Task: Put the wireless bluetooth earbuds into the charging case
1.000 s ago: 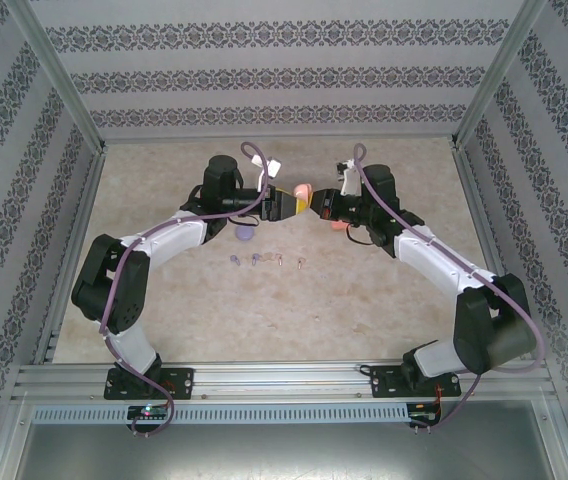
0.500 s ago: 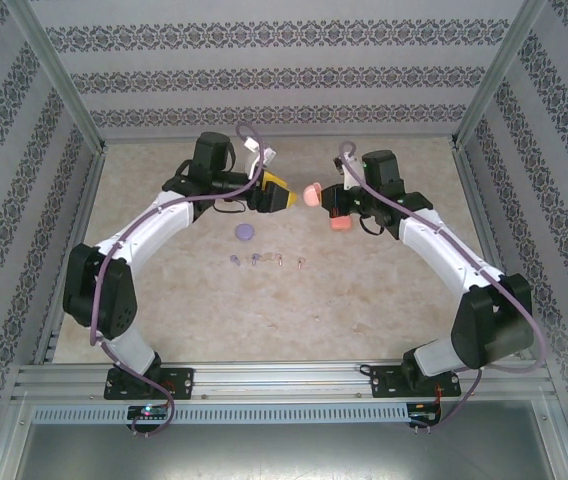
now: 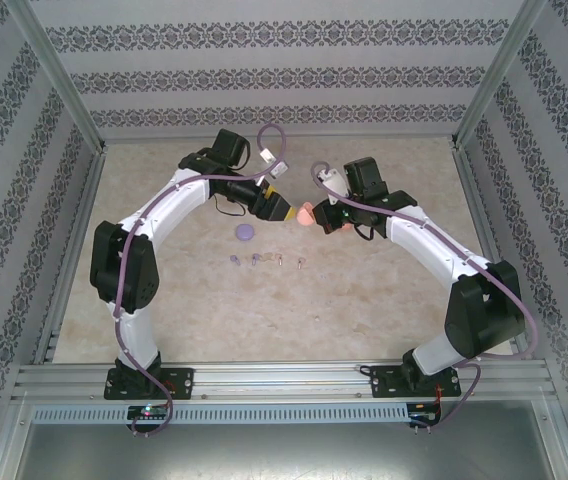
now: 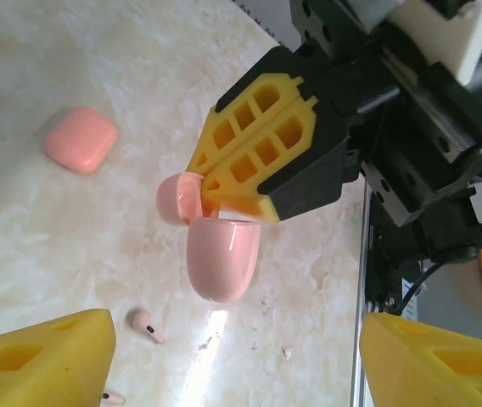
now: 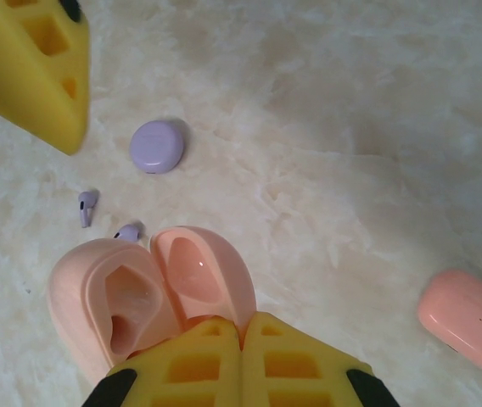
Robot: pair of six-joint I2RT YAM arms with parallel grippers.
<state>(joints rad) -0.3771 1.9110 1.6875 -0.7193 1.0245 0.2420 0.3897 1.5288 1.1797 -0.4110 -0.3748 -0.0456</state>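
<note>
**Pink case up in the air, earbuds down on the table**

We are watching the right gripper (image 5: 241, 332) pinching the pink case (image 3: 304, 214) tight between closed fingers, holding it off the table (image 3: 394, 300) with its lid swung open. The left gripper (image 3: 284, 209) is hovering just beside it at 9 o'clock, fingers spread wide and carrying nothing. The earbuds (image 3: 255, 259) are lying in a row at the case's 7 o'clock. The purple case (image 3: 246, 232) is sitting closed near them, and the orange case (image 5: 466, 320) is lying apart.
</note>
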